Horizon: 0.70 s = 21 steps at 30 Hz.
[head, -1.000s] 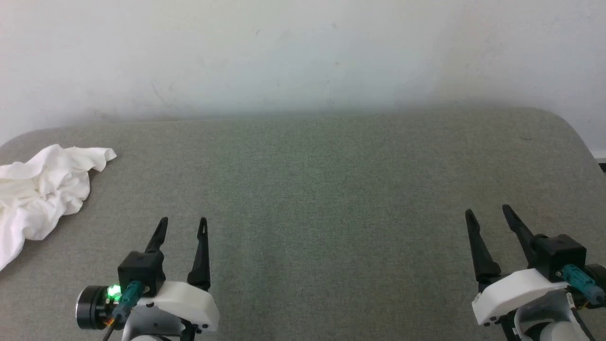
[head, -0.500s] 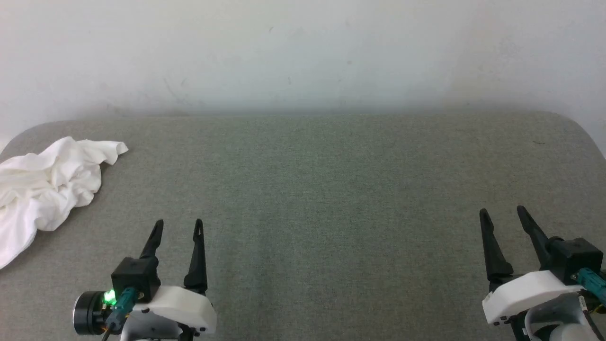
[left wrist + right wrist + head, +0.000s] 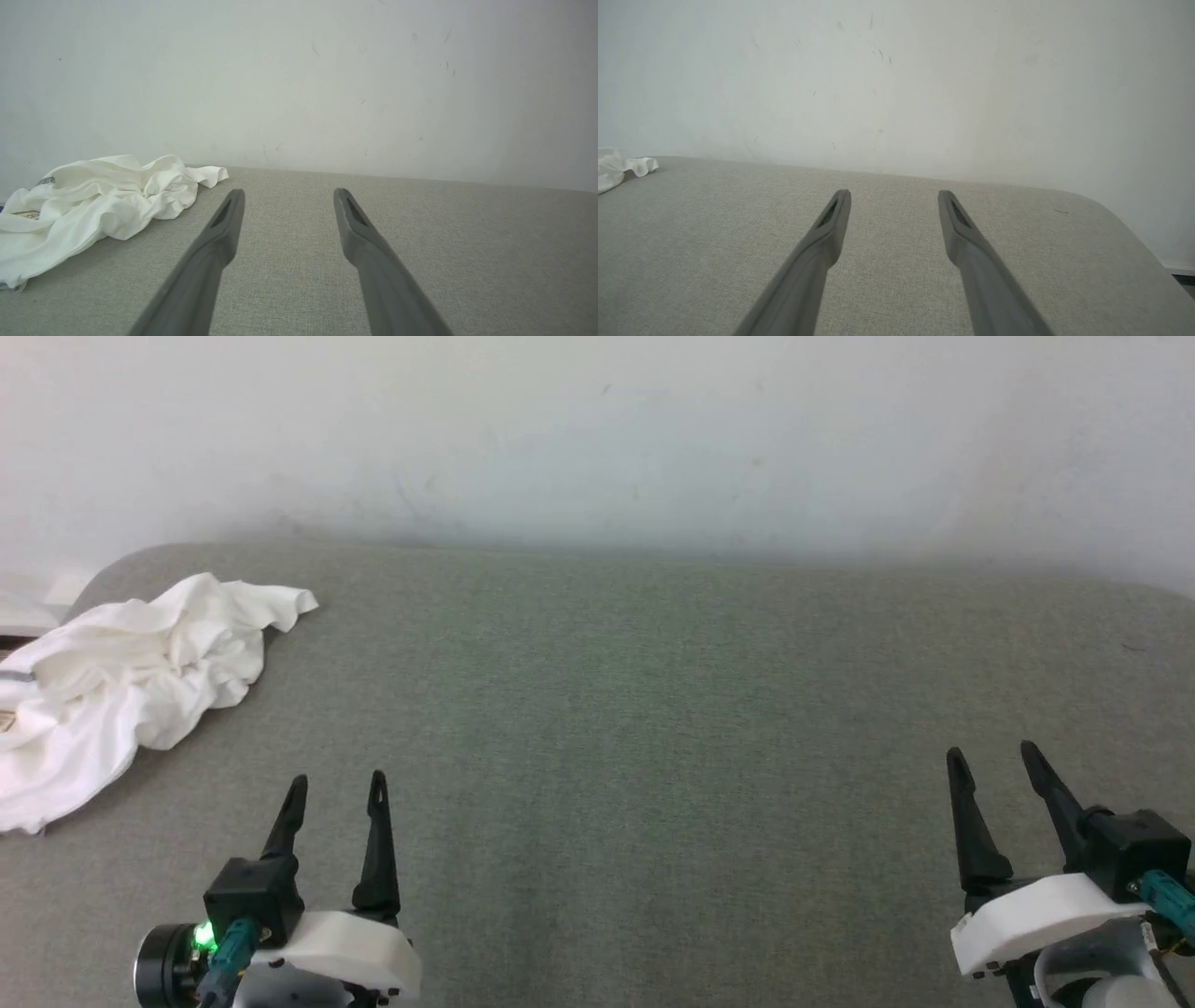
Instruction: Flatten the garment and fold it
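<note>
Showing the opening step of the task, with no cloth yet touched: the garment (image 3: 140,681), a white shirt, lies crumpled in a heap at the far left corner of the surface (image 3: 635,728), a grey fabric-covered top, and trails toward that surface's left edge. The left gripper (image 3: 338,780) hovers over the near left part of the surface, its jaws spread wide and holding nothing. The right gripper (image 3: 991,751) hovers over the near right part of the surface, likewise spread wide and empty, well apart from the garment. The step in hand is judged to be the reach for the heap. To do it well, the left gripper, the nearer one, should probably come in low to the surface and pinch a single outer layer, such as the loose corner pointing toward the surface's middle, rather than the bulk of the folds. The cloth could then be drawn to the middle of the surface, where both grippers can spread it flat. Count: one garment, two grippers with two dark fingers each, one surface, and one pale wall (image 3: 597,429) behind the surface's far edge.
</note>
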{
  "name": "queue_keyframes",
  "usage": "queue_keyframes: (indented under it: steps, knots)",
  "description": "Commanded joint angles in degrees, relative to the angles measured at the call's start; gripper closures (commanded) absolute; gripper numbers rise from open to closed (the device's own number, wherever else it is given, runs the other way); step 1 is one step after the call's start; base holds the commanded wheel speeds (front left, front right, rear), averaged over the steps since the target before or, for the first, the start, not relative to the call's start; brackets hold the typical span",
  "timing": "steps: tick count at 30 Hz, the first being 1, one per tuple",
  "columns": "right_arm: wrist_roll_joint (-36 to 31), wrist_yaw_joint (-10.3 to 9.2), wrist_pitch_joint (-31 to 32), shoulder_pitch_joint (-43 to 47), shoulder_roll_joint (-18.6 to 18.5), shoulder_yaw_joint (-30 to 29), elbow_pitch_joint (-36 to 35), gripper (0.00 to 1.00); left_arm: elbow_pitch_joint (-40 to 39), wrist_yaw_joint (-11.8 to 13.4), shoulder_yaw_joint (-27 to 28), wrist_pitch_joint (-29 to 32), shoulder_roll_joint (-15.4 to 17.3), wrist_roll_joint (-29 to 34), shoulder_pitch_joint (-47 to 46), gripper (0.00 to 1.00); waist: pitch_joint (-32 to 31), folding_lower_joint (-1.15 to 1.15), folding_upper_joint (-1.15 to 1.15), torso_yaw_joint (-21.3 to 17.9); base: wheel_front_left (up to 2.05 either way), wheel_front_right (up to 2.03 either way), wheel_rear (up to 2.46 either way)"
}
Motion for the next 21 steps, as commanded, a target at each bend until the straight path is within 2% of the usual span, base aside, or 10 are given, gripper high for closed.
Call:
queue_keyframes:
  steps: [1, 21]
  knots:
    - [0.3, -0.02, -0.8, 0.1, 0.1, -0.1, 0.2, 0.00, -0.4, 0.5, 0.2, -0.6, 0.0, -0.6, 0.9, 0.00, -0.1, 0.00, -0.01, 1.6, 0.00, 0.00, 0.00]
    - [0.2, -0.03, -3.0, -0.7, 0.1, 1.8, 2.3, 0.00, -2.0, 2.2, 1.1, -3.0, 0.0, -2.6, 3.5, 0.00, -0.5, 0.00, -0.01, 13.6, 0.00, 0.00, 0.00]
